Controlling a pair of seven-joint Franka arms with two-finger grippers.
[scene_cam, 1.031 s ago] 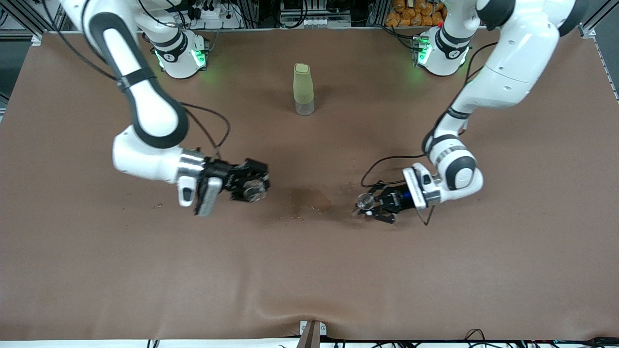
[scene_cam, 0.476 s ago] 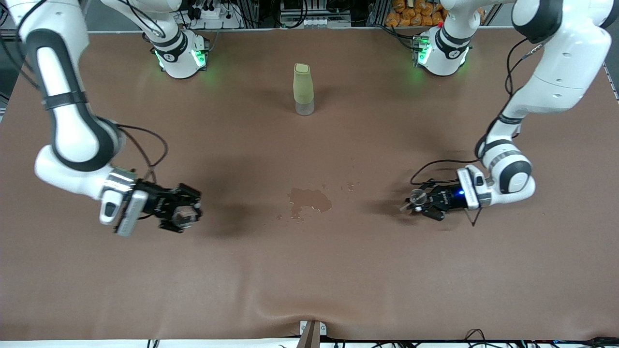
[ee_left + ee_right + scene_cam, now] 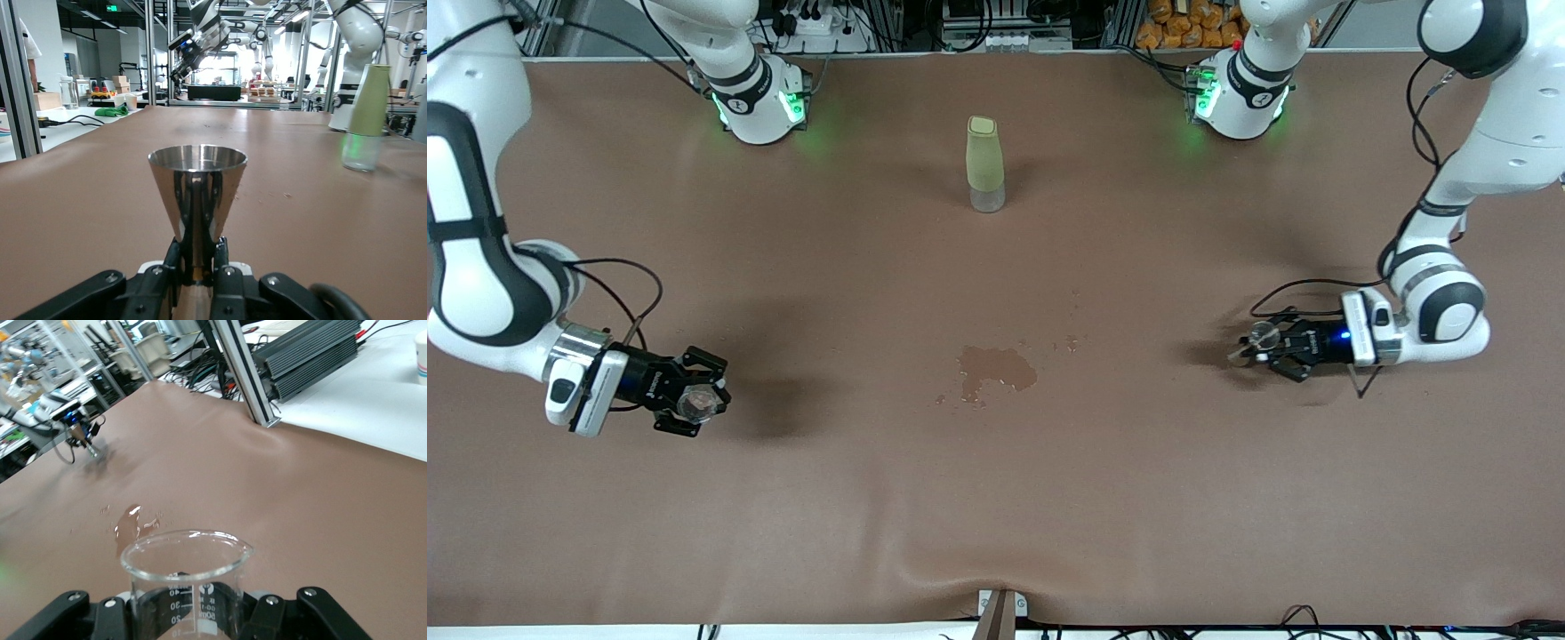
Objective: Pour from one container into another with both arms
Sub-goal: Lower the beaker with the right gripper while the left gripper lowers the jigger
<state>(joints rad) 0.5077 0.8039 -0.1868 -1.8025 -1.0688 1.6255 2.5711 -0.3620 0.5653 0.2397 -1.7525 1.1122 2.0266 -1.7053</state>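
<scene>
Left gripper (image 3: 1263, 347) pinches the steel jigger (image 3: 197, 193) at its waist, upright, nr the tabletop's left-arm edge. Right gripper (image 3: 694, 402) fingers clamp the glass cup (image 3: 187, 580) nr the right-arm edge.

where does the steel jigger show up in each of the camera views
Front view: steel jigger in the left tool, toward the left arm's end of the table.
Left wrist view: centre, upright, clamped by its waist.
Right wrist view: too small to make out.
Shared landmark: the brown spill.
</scene>
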